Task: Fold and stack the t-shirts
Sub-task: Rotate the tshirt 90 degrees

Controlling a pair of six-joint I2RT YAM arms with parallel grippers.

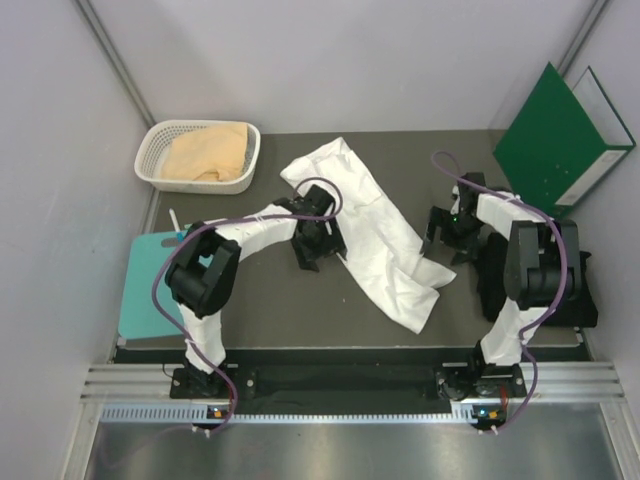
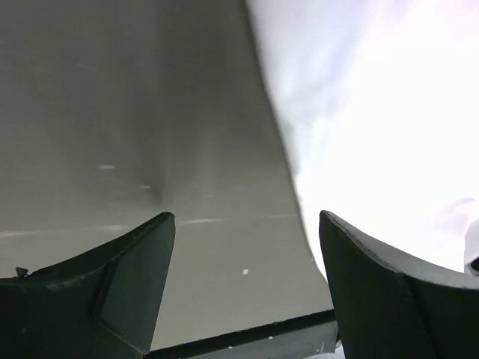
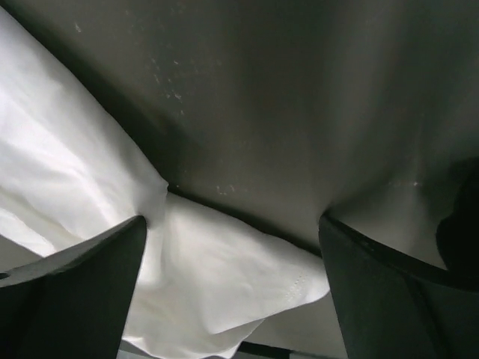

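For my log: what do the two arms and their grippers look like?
The left arm and right arm have black joint housings, with white cloth-like sleeves on the links. A purple cable loops loosely along each. The left gripper and right gripper are black, each with two broad, wedge-shaped fingers. No markings show on them.

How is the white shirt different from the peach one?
The white shirt lies spread long across the table; the peach shirt sits folded in a basket. The white shirt is mid-table; the peach shirt is at the far left corner. The white one is rumpled, not folded.
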